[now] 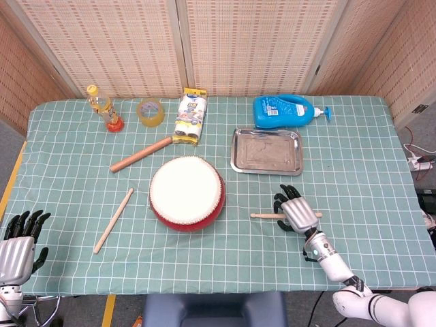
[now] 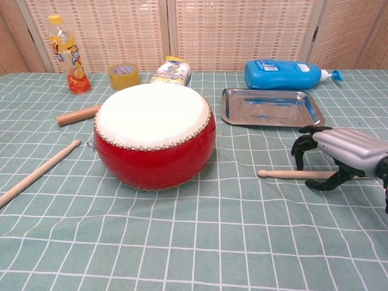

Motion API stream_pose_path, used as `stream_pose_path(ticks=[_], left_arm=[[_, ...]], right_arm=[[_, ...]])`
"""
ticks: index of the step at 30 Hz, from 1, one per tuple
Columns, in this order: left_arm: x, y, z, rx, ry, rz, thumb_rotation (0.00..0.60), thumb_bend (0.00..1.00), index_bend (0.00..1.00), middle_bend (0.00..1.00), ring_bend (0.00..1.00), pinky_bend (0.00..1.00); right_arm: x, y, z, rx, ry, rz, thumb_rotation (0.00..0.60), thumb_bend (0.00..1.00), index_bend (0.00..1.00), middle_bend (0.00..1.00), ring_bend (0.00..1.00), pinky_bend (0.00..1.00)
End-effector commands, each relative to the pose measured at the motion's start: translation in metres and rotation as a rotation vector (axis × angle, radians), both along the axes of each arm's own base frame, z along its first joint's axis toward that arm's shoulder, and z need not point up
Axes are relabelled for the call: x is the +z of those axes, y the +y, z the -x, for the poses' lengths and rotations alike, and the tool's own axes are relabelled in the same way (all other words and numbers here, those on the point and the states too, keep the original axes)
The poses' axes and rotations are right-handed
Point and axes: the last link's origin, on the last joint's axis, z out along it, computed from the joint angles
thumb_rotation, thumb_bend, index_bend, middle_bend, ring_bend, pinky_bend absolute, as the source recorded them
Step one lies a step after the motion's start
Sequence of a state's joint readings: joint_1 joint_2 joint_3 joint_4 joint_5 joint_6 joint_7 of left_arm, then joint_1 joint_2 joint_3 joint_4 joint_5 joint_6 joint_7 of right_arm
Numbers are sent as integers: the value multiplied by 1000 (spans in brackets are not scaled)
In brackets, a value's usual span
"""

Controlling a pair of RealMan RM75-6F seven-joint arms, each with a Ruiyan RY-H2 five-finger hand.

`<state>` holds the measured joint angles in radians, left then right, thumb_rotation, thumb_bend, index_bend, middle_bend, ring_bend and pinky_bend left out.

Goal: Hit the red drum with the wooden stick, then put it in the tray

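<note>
The red drum (image 1: 186,192) (image 2: 154,134) with its white skin stands mid-table. A thin wooden stick (image 1: 266,215) (image 2: 285,174) lies flat on the cloth to its right. My right hand (image 1: 294,211) (image 2: 339,151) arches over the stick's far end, fingers on one side and thumb on the other, not closed on it. The steel tray (image 1: 266,150) (image 2: 270,108) sits empty behind the hand. My left hand (image 1: 17,248) hangs off the table's near left corner, fingers spread, holding nothing.
A second thin stick (image 1: 114,219) (image 2: 36,173) and a thicker wooden rod (image 1: 141,154) (image 2: 79,114) lie left of the drum. Along the back stand a drink bottle (image 1: 102,105), tape roll (image 1: 150,112), packet (image 1: 190,116) and blue detergent bottle (image 1: 286,111).
</note>
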<state>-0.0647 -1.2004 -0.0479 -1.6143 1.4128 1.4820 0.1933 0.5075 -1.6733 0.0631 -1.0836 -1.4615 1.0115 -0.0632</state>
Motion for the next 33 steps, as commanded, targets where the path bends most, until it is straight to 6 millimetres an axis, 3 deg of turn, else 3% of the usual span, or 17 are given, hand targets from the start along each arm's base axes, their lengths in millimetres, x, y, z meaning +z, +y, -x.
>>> stream_pose_path(ticks=[1,8,14,21,24,33], left_arm=[[0,0,1,1,-1,3,600,323,167,92,22,32],[0,-2,4,6,-4,2,600,323,169,92,23,32],[0,-4,6,10,-7,0,600,322,169,92,22,33],[0,-5,4,3,-6,4,600,324,169,92,22,33],[1,-5,2,0,-3,6,600,323,169,93,23,32],[3,-6,-3,-3,6,13,600,324,169,92,22,32]], right_arm=[[-2,1,1,1,11,-1,600,356,534,235,0,81],[-2,4,3,-16,-3,10,600,367,528,235,0,81],[16,9,1,-46,-125,69,600,389,562,243,51,93],[33,7,-6,-134,-540,84,600,389,542,275,103,157],[30,2,-4,-201,-772,93,600,389,530,297,132,177],[20,-12,6,-338,-1238,-3,600,390,531,313,143,193]])
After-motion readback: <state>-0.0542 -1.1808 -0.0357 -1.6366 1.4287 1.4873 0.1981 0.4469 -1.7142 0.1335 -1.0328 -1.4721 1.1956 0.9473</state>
